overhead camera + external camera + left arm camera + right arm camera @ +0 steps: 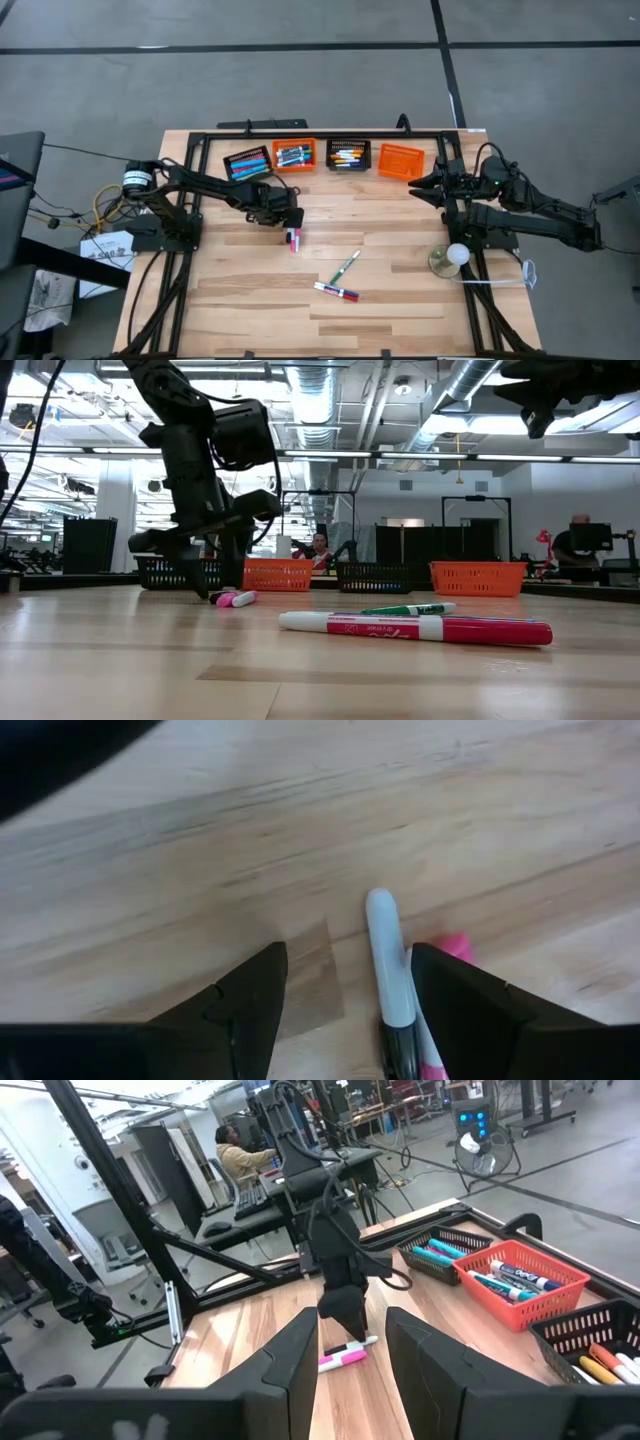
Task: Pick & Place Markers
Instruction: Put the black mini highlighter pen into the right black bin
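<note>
The left gripper point(290, 222) hangs low over the pink marker point(294, 240) on the wooden table point(250, 300), its fingers spread apart, and in the left wrist view we see the white barrel lying between them, close to one finger, not yet clamped. The right gripper point(424, 186) waits by the far right edge of the table with its fingers parted and nothing in them. Nearer the middle of the table lie a green marker point(345, 266) and a red marker point(337, 292), near each other. We judge these markers light, rigid and smooth, so they may roll or slip on the wood; we would take hold across the middle of the barrel, square to its length. Along the far edge stand four baskets: a black basket point(247, 162) with mostly blue markers, an orange basket point(294, 156) with dark and blue ones, a second black basket point(348, 156) with orange and yellow ones, and an orange basket point(401, 160) that looks empty
</note>
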### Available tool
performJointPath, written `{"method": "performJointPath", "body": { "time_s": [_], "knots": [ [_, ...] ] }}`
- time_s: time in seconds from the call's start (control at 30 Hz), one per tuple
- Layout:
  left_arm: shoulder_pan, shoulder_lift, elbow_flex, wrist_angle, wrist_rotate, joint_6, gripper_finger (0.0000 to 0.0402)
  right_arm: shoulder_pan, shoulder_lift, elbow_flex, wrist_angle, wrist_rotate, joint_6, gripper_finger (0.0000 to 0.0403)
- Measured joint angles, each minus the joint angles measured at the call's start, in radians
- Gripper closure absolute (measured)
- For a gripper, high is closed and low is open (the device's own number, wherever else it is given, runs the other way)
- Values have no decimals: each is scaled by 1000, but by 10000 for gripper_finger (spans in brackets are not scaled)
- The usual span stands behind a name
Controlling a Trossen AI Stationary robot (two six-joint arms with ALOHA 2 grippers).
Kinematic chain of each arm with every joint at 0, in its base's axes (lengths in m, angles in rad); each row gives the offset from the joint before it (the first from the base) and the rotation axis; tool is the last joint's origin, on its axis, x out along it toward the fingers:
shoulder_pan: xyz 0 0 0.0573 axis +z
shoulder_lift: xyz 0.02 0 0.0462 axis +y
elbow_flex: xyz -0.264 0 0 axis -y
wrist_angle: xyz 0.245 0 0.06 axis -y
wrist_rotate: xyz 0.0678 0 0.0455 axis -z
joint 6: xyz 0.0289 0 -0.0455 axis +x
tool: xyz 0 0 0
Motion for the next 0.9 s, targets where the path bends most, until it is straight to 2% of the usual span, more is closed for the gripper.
{"method": "performJointPath", "body": {
  "time_s": [0.63,0.9],
  "knots": [
    [18,4,8,-83,56,0,183,0,0,0,0,0,-1,292],
    [12,5,30,-146,50,19,183,0,0,0,0,0,-1,292]
  ]
}}
